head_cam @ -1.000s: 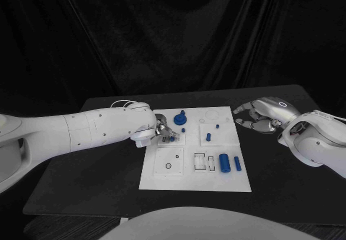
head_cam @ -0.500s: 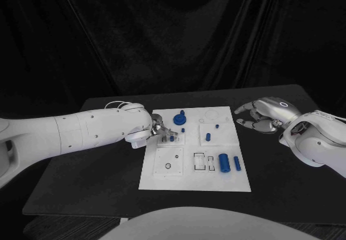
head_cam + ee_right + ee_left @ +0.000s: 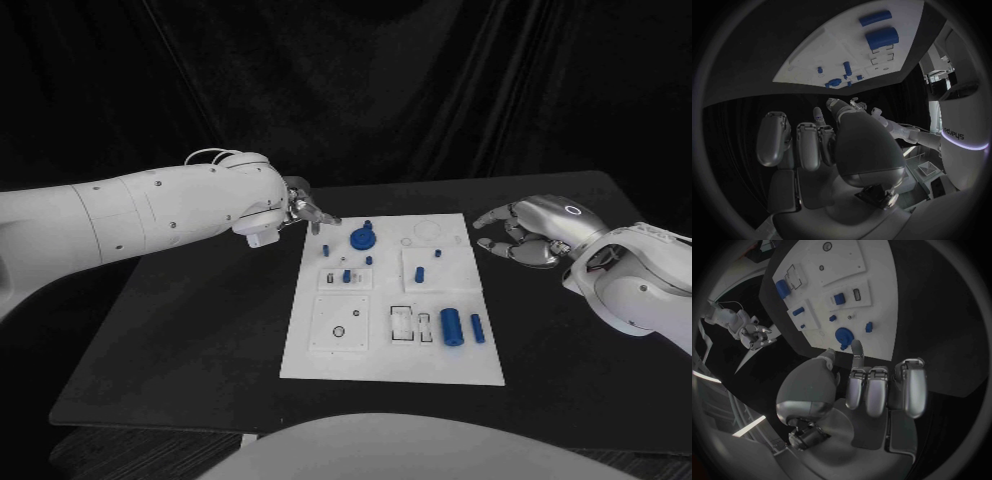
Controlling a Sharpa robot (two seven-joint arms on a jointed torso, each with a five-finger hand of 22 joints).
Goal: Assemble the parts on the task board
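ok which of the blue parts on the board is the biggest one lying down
The thick blue cylinder at the task board's near right, lying beside a thinner blue pin; the other blue parts are smaller.

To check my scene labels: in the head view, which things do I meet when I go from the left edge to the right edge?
Left hand → large round blue part → task board → thick blue cylinder → thin blue cylinder → right hand.
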